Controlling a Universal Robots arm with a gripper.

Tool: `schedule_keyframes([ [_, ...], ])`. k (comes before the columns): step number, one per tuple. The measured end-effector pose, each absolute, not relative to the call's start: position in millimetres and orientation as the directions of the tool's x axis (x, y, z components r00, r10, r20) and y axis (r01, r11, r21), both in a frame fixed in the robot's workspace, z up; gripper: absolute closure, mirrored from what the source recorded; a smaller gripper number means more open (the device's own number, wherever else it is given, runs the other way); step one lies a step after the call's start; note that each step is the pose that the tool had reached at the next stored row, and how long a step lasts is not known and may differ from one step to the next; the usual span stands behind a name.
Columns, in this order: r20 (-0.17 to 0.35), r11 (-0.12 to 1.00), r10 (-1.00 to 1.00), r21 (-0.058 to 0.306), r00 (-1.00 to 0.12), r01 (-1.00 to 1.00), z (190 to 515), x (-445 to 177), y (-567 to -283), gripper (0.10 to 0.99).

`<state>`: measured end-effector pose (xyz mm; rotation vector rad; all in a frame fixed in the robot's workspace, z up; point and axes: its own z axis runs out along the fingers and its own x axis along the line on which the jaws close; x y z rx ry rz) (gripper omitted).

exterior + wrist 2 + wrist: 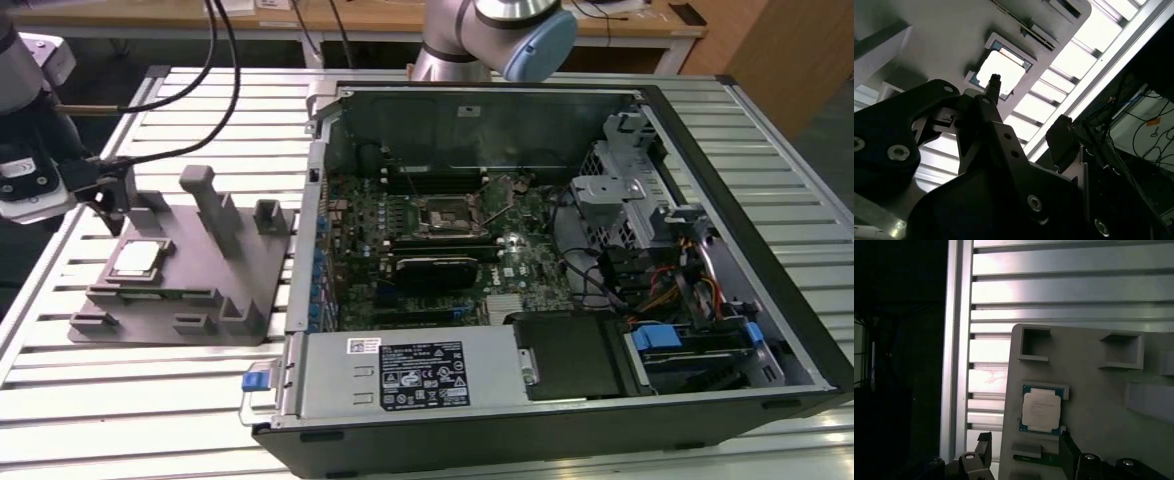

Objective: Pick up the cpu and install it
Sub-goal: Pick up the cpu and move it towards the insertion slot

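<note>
Silver cpu (1040, 409) – grey fixture plate (1094, 405), blk case (534, 440).

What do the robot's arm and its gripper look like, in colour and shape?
The arm is a round silver-grey tube with a pale blue cap on its joint. Black cables run towards its wrist. The gripper is black, built of angular links with silver screw heads.

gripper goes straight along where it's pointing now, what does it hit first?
Probably the small square silver-topped cpu, seated on the grey plastic fixture plate: it lies ahead of the open gripper in the first wrist view. Depth is unclear, so it may meet the plate first.
</note>
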<state>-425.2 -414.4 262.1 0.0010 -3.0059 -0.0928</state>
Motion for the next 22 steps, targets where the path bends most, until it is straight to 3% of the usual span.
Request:
schedule_keyframes([
  [6,0.191,0.999,-0.001,0.039,-0.982,0.006,260.4,-420.8,-414.4,0.439],
  [10,0.195,0.999,0.0,0.033,-0.981,0.007,259.8,-420.8,-414.4,0.439],
  [22,0.076,0.999,-0.016,0.034,-0.997,-0.014,257.0,-421.9,-414.8,0.439],
])
